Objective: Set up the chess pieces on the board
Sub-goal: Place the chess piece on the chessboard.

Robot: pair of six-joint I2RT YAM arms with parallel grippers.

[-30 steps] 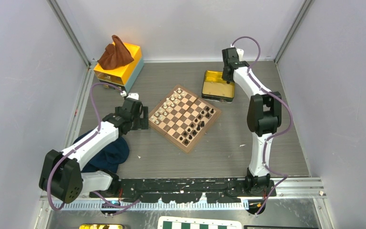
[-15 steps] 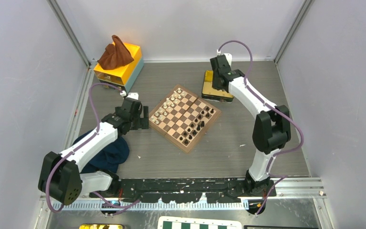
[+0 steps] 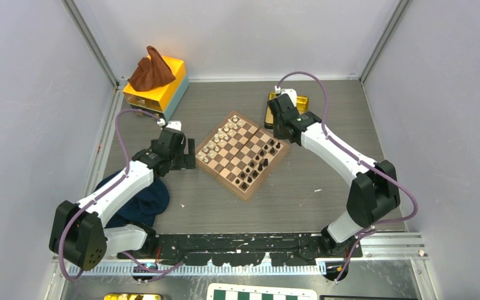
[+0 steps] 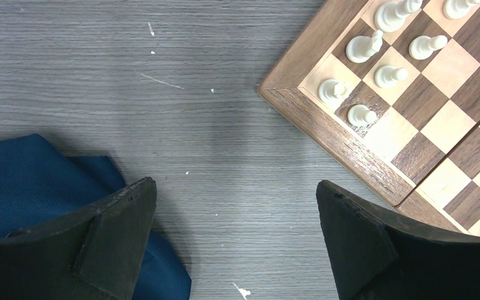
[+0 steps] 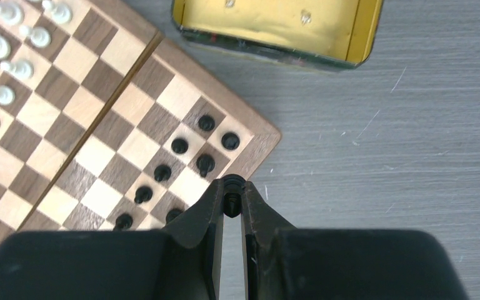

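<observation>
Overhead camera looks down; both close wrist cameras share the board (image 3: 242,155).

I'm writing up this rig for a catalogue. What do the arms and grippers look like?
The left arm and right arm have white links joined by bulky black joints. A purple cable loops along each. The left gripper and right gripper have matte black, wedge-shaped fingers. No markings show.

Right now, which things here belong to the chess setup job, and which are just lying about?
Job: tiny black chess pieces, small square wooden chessboard, right gripper pinching one black piece.
Lying about: crumpled dark blue cloth, yellow box, brown cloth on it.
</observation>
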